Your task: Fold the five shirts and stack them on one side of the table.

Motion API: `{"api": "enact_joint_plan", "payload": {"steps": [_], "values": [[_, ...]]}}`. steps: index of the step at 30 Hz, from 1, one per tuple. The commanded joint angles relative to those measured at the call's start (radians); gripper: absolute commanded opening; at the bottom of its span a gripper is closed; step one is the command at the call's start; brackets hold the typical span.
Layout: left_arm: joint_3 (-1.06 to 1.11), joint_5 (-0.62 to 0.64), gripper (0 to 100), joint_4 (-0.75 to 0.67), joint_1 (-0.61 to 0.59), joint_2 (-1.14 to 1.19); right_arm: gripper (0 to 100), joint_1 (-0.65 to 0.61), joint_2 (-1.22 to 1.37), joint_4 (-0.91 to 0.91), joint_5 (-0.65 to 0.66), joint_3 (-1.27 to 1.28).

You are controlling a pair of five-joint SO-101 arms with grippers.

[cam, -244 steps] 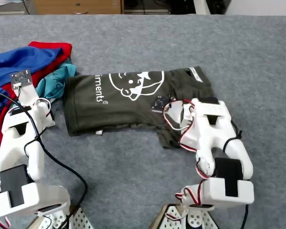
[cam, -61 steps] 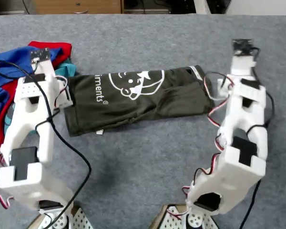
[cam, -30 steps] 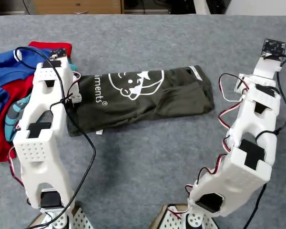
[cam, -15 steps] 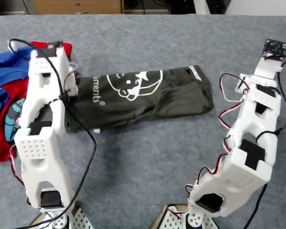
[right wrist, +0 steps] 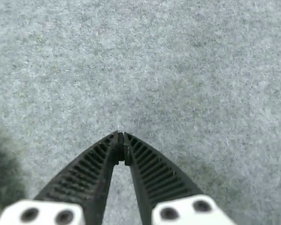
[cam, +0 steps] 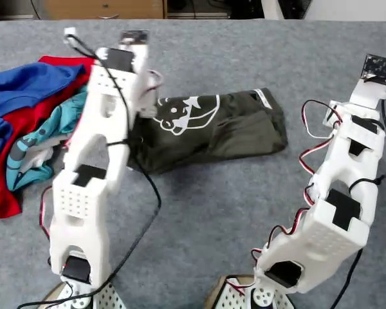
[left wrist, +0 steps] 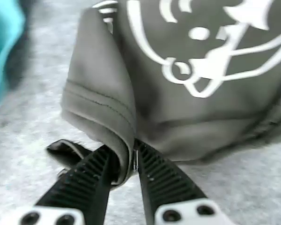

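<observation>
A grey, carpet-like cloth covered the counter [cam: 231, 212] from edge to edge. Along the far side of the room stood a wooden cabinet [cam: 103, 9] with dark gear beside it.

The dark olive shirt [cam: 238, 125] lay across the middle of the counter, folded into a long band. On it was a white cartoon face [cam: 180, 112]. A scrap of white lettering sat next to the face in the left wrist view, cut off and not readable. A small white tag [cam: 264, 98] showed at the shirt's far right corner, its print too small to make out.

Four shirts could be counted by colour. One was the olive one. The other three lay loose in a heap at the left: a blue shirt [cam: 32, 80] farthest back, a red shirt [cam: 3, 196] under it and running nearer, and a teal shirt [cam: 35, 145] on the red one, just left of the olive shirt.

Two white arms stood at the near edge. The left arm [cam: 83, 193] stretched over the olive shirt's left end, and the left claw [left wrist: 131, 151] was clamped on the hemmed edge there, a fold of cloth pinched between its ribbed fingers. The right arm [cam: 344, 193] stood well to the right of the shirt. The right claw [right wrist: 121, 136] hung over bare grey cloth, its tips pressed together and holding nothing.
</observation>
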Motion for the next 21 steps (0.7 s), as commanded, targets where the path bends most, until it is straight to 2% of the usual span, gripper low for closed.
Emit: {"api": "enact_joint_plan", "payload": {"steps": [1, 3, 7, 16, 21], "values": [[-0.101, 0.015, 2, 0.008, 0.089, -0.041, 0.5, 0.016, -0.007, -0.018, -0.006, -0.054], [-0.144, 0.021, 2, 0.008, 0.129, -0.041, 0.5, 0.015, -0.007, -0.018, -0.006, -0.054], [-0.219, 0.123, 2, -0.003, 0.175, -0.039, 0.5, 0.015, -0.007, -0.018, -0.006, -0.054], [-0.239, 0.158, 2, -0.130, 0.311, -0.041, 0.5, 0.015, -0.005, -0.018, -0.006, -0.054], [-0.239, 0.256, 2, -0.279, 0.353, -0.041, 0.5, 0.015, -0.005, -0.018, -0.009, -0.054]]}}
